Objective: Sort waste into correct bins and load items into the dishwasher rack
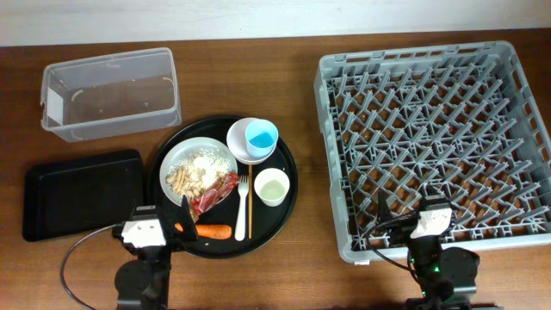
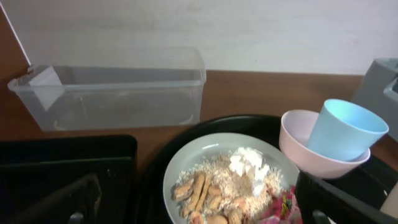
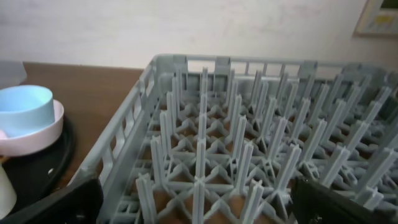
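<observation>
Grey peg-studded lattice dishwasher rack [image 1: 435, 129] set at right, clear glossy tub [image 1: 110, 93] at upper left, matte black tray [image 1: 82, 194] below it, round white plate [image 1: 176, 159] strewn with grainy crumbs [image 1: 207, 165] at centre, left gripper [image 2: 196, 186] spread apart, right gripper [image 3: 196, 186] likewise spread.

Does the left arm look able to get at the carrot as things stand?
Probably yes: the left gripper hangs open at the round black tray's near rim, and the carrot lies uncovered close beside it.
</observation>
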You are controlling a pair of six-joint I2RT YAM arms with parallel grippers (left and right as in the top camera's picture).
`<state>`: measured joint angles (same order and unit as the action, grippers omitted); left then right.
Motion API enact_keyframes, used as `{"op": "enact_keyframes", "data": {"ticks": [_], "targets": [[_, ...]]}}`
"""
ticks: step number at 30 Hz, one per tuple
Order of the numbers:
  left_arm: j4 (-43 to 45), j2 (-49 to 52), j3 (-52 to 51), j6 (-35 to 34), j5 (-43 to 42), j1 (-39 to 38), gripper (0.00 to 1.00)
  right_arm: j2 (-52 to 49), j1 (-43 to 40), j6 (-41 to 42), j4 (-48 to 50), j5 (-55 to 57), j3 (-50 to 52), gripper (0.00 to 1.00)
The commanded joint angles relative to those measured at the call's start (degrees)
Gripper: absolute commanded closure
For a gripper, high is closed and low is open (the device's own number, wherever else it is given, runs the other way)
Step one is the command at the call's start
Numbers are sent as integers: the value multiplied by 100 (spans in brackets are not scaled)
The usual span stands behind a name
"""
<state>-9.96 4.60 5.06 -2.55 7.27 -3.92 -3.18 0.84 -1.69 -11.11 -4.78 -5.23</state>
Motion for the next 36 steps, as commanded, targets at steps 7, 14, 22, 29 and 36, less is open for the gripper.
{"op": "enact_keyframes", "data": {"ticks": [7, 14, 22, 29, 36], "targets": [[-529, 2092, 1825, 90, -251, 35, 1, -1755, 28, 50, -1027, 74, -1895, 1], [-2100, 3947, 3873, 90, -409, 35, 1, -3486, 28, 50, -2723, 76, -3744, 1], [-4378, 5515, 5628, 87, -778, 35, 1, -5066, 28, 48, -4704, -116, -5532, 1], [-4098, 6107, 5626, 85, -1325, 33, 1, -5396, 28, 52, -4791, -120, -5576, 1], [-3729, 7420, 5626, -129, -1375, 33, 3, -5536, 28, 72, -4806, -120, -5576, 1]]}}
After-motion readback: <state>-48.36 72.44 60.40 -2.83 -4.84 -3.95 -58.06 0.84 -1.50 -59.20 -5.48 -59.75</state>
